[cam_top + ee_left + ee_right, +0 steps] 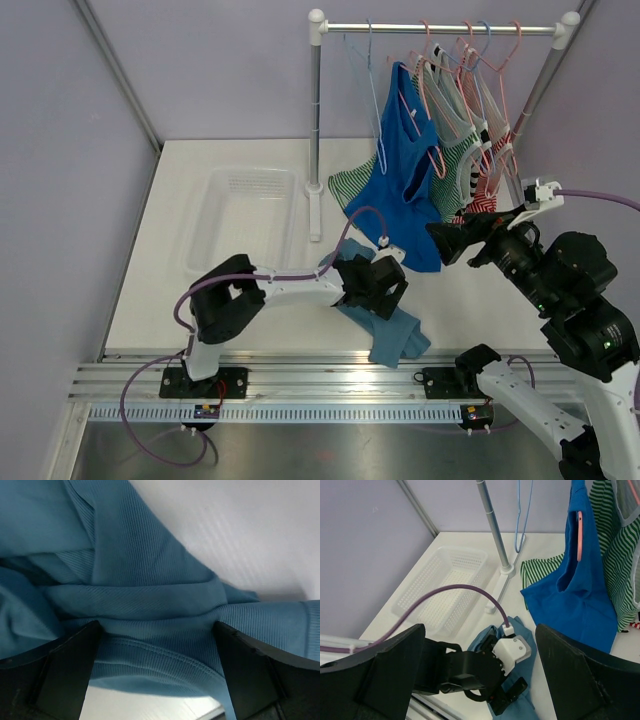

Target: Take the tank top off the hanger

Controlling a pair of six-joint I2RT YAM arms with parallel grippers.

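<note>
Not done yet: teal tank top lies before the rack; left gripper jaws wide astride it, right gripper wide, empty.

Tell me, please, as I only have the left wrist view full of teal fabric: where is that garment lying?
Observer: The teal garment lies crumpled on the table near its front edge, under the left gripper.
Operator: Thank you. Is any top on the rack?
Observer: Yes, a blue tank top hangs on a pink hanger from the rail.
Operator: And where is the right gripper?
Observer: The right gripper is raised, right of the blue top's lower part in the top view, open and holding nothing.
</note>
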